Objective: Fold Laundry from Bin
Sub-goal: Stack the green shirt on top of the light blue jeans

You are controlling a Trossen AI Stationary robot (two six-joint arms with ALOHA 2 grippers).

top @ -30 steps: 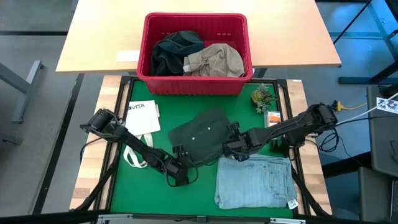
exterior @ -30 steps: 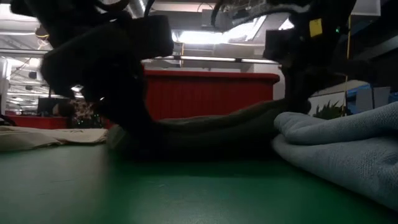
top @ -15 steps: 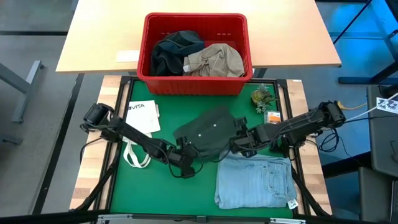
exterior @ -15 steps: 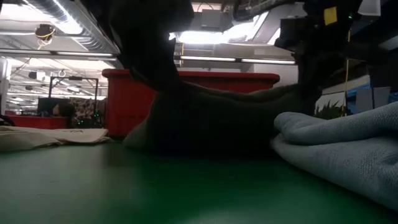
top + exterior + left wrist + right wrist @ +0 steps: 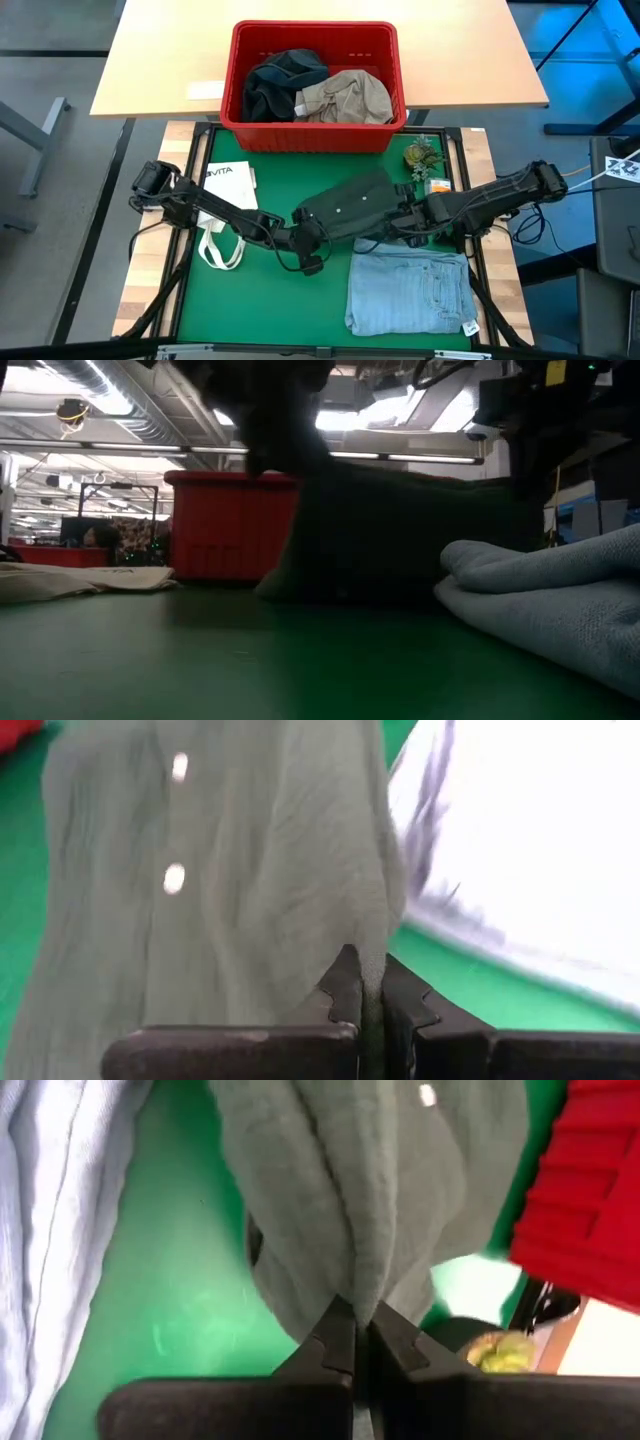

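Observation:
A dark green garment with small snaps lies mid-table, its near edge raised and its far part on the green mat. My left gripper is shut on its near-left end and my right gripper on its near-right end. Both wrist views show the green cloth running away from the shut fingertips. Folded light blue jeans rest flat at the near right. The red bin stands at the far side, holding a dark piece and a khaki piece. My left gripper pinches the garment's edge between its two fingertips, slanting down from the table's left. The cloth there is gathered into a fold and lifted clear of the mat. My right gripper pinches a bunched fold of the garment's near-right end between its fingertips, slanting steeply down from the right. The cloth hangs off the fingertips in soft creases.
A white tote bag lies on the mat at the left. A small plant and an orange item sit at the far right of the mat. The jeans lie just near of my right gripper. The bin's wall closes the far side.
Both grippers have risen and gone toward the far edge, staying shut on the garment. My left gripper has also gone rightward. The garment's near edge has come up off the mat and been carried farther, bunching the cloth toward the far right, while its far part stays down.

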